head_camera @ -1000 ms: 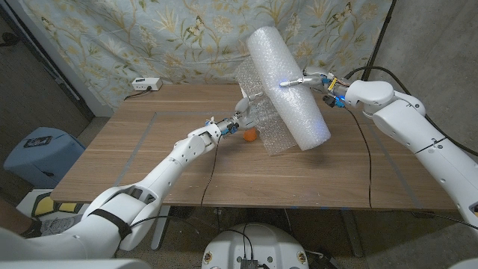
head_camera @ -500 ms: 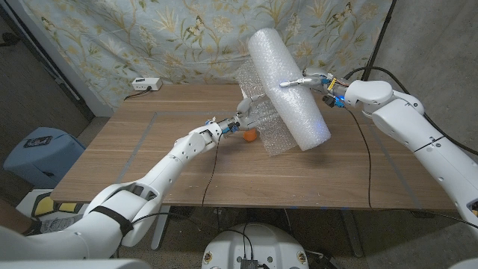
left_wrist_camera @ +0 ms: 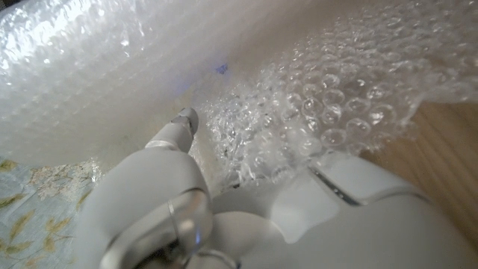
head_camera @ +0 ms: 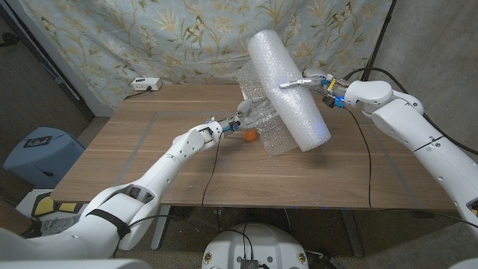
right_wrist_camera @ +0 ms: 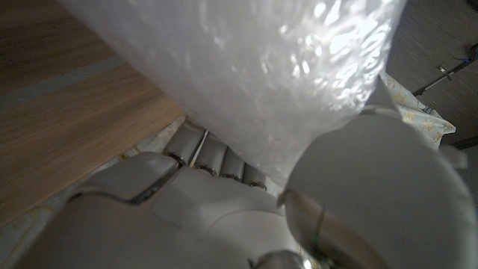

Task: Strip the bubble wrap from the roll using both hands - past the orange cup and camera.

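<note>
Left arm runs in from the bottom corner, stretched long and low over the tabletop toward the middle; left hand (head_camera: 240,119) at the end of the reach, fingers (left_wrist_camera: 181,123) pushed up into the loose bubble wrap sheet (head_camera: 263,123) and gripping it. Right arm comes in from the right edge, elbow bent, forearm raised well above the tabletop. Right hand (head_camera: 312,82) is up high, fingers reaching across the side of the bubble wrap roll (head_camera: 287,86), holding it tilted; wrist view shows its fingers (right_wrist_camera: 213,153) curled under the roll.
</note>
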Available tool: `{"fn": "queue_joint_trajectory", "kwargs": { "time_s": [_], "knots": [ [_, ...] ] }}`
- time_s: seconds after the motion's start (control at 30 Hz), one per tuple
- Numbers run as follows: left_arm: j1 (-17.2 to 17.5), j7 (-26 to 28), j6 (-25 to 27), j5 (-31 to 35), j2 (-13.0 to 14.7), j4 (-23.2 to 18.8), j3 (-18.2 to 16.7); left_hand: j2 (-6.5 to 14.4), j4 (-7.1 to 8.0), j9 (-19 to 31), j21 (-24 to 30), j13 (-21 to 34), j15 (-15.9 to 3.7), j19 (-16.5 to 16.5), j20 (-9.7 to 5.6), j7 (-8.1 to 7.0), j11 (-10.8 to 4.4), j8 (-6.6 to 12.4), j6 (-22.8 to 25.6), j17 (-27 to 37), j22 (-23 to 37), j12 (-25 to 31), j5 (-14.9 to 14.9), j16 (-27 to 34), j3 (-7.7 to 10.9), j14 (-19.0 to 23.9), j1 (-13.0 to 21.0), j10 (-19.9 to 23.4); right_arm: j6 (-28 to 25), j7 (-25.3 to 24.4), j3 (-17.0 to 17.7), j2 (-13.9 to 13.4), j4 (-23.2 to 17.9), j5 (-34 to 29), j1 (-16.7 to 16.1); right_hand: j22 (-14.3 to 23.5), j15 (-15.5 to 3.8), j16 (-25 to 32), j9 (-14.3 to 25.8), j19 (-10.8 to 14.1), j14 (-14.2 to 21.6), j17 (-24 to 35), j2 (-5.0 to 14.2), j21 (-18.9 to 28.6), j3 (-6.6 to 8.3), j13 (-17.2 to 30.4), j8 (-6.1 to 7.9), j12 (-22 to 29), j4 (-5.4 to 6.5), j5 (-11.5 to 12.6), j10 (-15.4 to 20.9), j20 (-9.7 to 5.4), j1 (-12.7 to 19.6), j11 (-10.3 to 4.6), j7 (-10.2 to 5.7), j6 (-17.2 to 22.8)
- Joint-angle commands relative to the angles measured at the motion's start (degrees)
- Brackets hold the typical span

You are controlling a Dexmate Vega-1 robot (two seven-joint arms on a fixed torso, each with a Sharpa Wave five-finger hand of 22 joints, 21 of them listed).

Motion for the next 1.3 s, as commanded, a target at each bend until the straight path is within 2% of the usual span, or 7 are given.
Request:
{"fn": "queue_joint_trajectory", "kwargs": {
  "time_s": [0.03, 0.2, 0.23, 0.27, 0.33, 1.13, 1.3],
  "knots": [
    [1.4, 6.7, 1.8, -0.7, 0.5, -3.5, -0.1, 0.4, -0.01, 0.3, 1.3, 0.6, -1.61, 1.8, -1.00, -0.89, -0.88, 1.20, 3.5, 0.5, 0.3, 1.0, 0.2, 1.4, 0.83, 3.3, 1.5, 3.2, -0.3, 0.6, 0.4, -0.1, 0.1, 1.0, -0.6, 0.2, -9.67, -0.2, 0.2, -0.2, 3.2, 0.2, 9.17, 0.4, -0.22, 0.2, 0.26, 0.1, 0.12, 0.4, 3.9, 0.02, 8.7, -3.13, -0.11, 0.4],
    [1.6, 7.5, 1.9, -1.0, 0.5, -3.9, 0.1, 0.8, 0.04, 0.4, 2.3, 1.0, -2.96, 3.2, -1.81, -2.02, -1.64, 1.75, 5.7, 1.0, 0.4, 1.7, 0.1, 2.5, 1.20, 5.5, 2.5, 5.3, -0.5, 1.2, 1.0, 0.3, 0.6, 2.8, -0.9, 0.2, -9.55, -0.4, 0.2, -0.2, 3.1, 0.3, 9.16, 0.5, -0.32, 0.2, 0.21, 0.1, 0.18, 0.4, 3.7, 0.07, 8.5, -3.18, -0.06, 0.4],
    [1.5, 7.5, 1.8, -1.1, 0.5, -3.8, 0.1, 0.9, 0.03, 0.4, 2.4, 1.1, -3.04, 3.3, -1.94, -2.04, -1.55, 1.76, 5.8, 1.1, 0.4, 1.7, 0.1, 2.6, 1.22, 5.5, 2.7, 5.5, -0.5, 1.4, 1.1, 0.4, 0.8, 3.2, -1.0, 0.2, -9.57, -0.4, 0.3, -0.2, 3.2, 0.3, 9.14, 0.5, -0.35, 0.2, 0.15, 0.1, 0.17, 0.4, 3.7, 0.07, 8.5, -3.36, 0.00, 0.3],
    [1.5, 7.4, 1.8, -1.1, 0.5, -3.7, 0.2, 0.9, 0.14, 0.4, 2.5, 1.1, -3.05, 3.3, -2.04, -2.05, -0.55, 1.72, 5.9, 1.1, 0.5, 1.7, 0.1, 2.5, 1.30, 5.6, 2.7, 5.4, -0.3, 1.6, 1.1, 0.4, 1.0, 3.5, -1.0, 0.2, -9.52, -0.4, 0.3, -0.2, 3.1, 0.3, 9.14, 0.5, -0.38, 0.2, 0.11, 0.1, 0.20, 0.4, 3.6, 0.08, 8.5, -3.28, 0.02, 0.3],
    [1.3, 7.0, 1.9, -1.2, 0.5, -3.4, 0.4, 0.9, 0.20, 0.4, 2.6, 1.2, -3.09, 3.3, -2.10, -1.98, -0.45, 1.76, 6.1, 1.2, 0.5, 1.6, 0.1, 2.6, 1.31, 5.7, 2.8, 5.3, -0.5, 1.5, 1.1, 0.4, 1.1, 3.7, -1.1, 0.2, -9.51, -0.5, 0.3, -0.3, 3.1, 0.4, 9.20, 0.5, -0.42, 0.2, 0.07, 0.1, 0.23, 0.4, 3.5, 0.09, 8.4, -3.19, -0.02, 0.2],
    [0.3, 7.7, 6.0, -3.3, 1.0, -3.5, 0.4, 0.7, 0.36, 0.6, 3.2, 1.9, -3.13, 3.0, -2.27, -2.21, -0.60, 1.49, 6.5, 1.7, 0.6, 1.5, 0.0, 2.6, 1.48, 5.3, 3.3, 5.5, -1.3, 3.9, 1.1, 2.8, 6.2, 10.4, -0.4, 0.2, -9.55, -1.0, 0.5, -0.3, 3.2, 0.5, 9.40, 0.8, -0.74, 0.3, -0.26, 0.2, 0.24, 0.5, 3.5, 0.28, 8.2, -3.31, 0.09, 0.2],
    [-0.4, 8.2, 7.3, -3.7, 1.0, -3.4, 0.4, 1.0, 0.43, 0.7, 3.7, 2.2, -3.52, 3.4, -2.66, -2.44, -1.24, 1.64, 7.3, 1.8, 0.6, 1.8, 0.0, 2.9, 1.81, 6.2, 3.8, 6.5, -1.1, 4.9, 1.2, 3.4, 7.7, 11.8, 0.1, 0.2, -9.43, -1.1, 0.5, -0.3, 3.2, 0.6, 9.47, 0.9, -0.81, 0.2, -0.34, 0.2, 0.25, 0.5, 3.4, 0.28, 8.2, -3.08, 0.19, 0.2]
  ]
}}
